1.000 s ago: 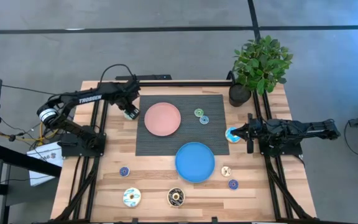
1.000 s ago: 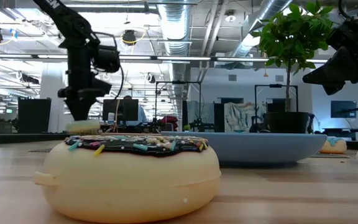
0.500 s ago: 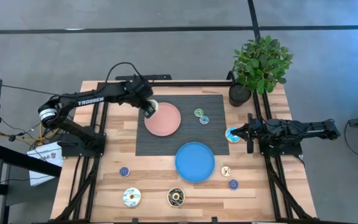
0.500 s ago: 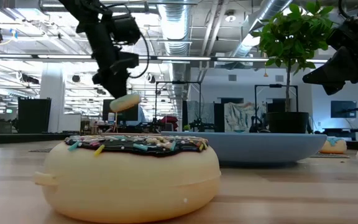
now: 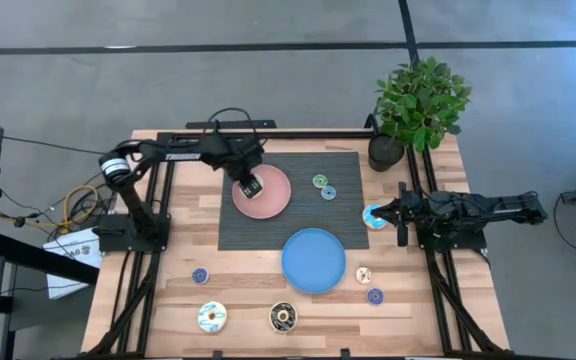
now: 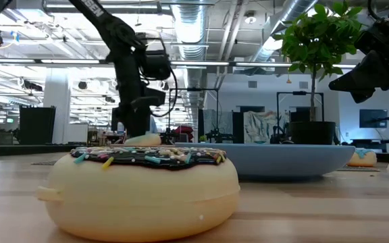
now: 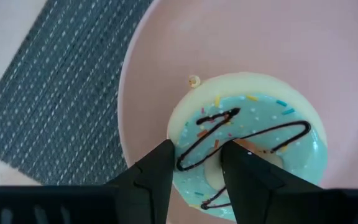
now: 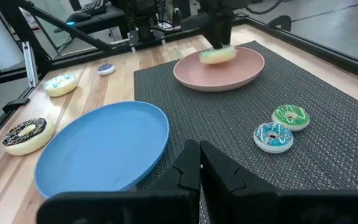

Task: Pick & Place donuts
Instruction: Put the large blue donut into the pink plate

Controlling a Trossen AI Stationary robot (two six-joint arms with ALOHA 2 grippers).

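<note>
My left gripper is over the left part of the pink plate, shut on a cream donut with light-blue icing. The same donut also shows in the right wrist view. My right gripper waits shut at the mat's right edge, and a blue-iced donut lies at its tip. Green and blue donuts lie on the mat. A dark brown donut, a white one and three small ones lie flat on the near wood. My left gripper comes down from above on the donut's ring. One finger stands at the outer edge and the other at the hole. The donut is held tilted just over the pink plate. My right gripper: whether it touches the blue-iced donut, I cannot tell.
A blue plate sits at the mat's near edge. A potted plant stands at the far right corner. The dark mat covers the table's middle, and bare wood runs along the near and left sides.
My left gripper has carried the donut from the mat's far left corner toward the table's right, over the pink plate. It has come down, and the donut is now held tilted just over the plate.
</note>
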